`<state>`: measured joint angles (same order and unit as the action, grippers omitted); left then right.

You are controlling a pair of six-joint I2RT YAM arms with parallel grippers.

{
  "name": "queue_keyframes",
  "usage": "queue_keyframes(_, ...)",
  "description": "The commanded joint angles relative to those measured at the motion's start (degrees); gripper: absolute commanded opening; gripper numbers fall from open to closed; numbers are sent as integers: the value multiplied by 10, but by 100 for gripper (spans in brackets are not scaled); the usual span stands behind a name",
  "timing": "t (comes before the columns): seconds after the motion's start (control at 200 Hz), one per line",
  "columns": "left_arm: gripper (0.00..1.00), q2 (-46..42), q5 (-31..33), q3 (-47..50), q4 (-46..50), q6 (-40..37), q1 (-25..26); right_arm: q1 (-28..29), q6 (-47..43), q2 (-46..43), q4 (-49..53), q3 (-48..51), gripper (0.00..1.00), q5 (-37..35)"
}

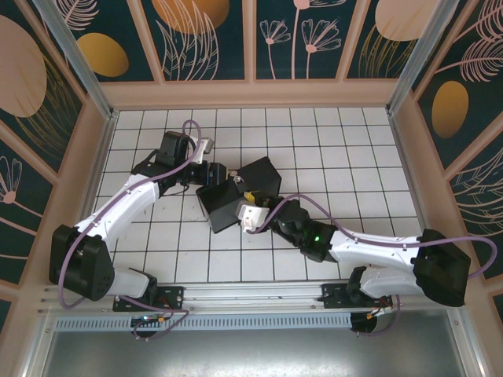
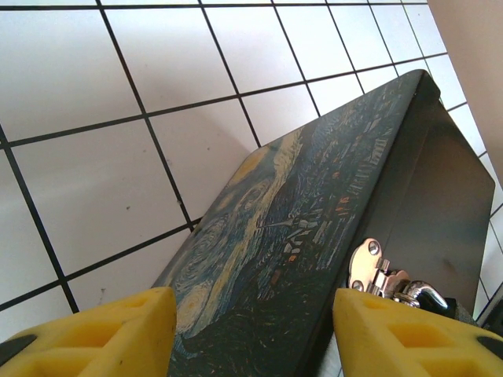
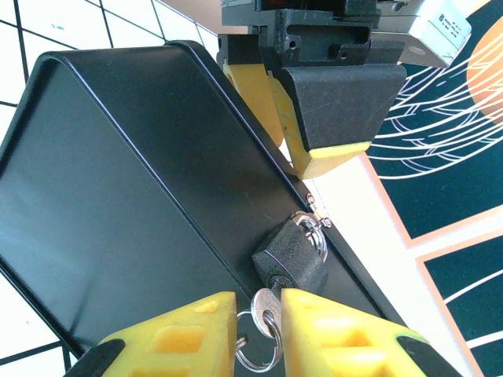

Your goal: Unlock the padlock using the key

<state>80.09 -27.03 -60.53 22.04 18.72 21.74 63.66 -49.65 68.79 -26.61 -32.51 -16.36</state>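
Top view overhead; wrist views close, sharing box.

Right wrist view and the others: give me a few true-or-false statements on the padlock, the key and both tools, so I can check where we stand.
1. The small dark metal padlock hangs from the silver latch of the black box with the starry-night painted lid. True.
2. The left tool holds the small silver metal key. False: the key, on its ring, sits between the right tool's yellow fingers, its blade entering the padlock's underside.
3. The left tool grips the box between its fingers. True.
4. The box stands against the back wall, away from both tools. False: it is near the middle of the tiled table, with both tools at it.
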Motion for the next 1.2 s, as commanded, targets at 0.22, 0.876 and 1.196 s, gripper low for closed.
queue_keyframes(0.22,56,-1,-7,4,2,-16,-2,-10,-13,7,15,-17,29,-3)
queue_keyframes(0.876,53,-10,-22,16,3,-25,-2,-29,-10,27,25,-37,14,-6)
queue_keyframes(1.196,52,-16,-40,21,-2,-25,-1,-24,113,28,47,-52,4,-26)
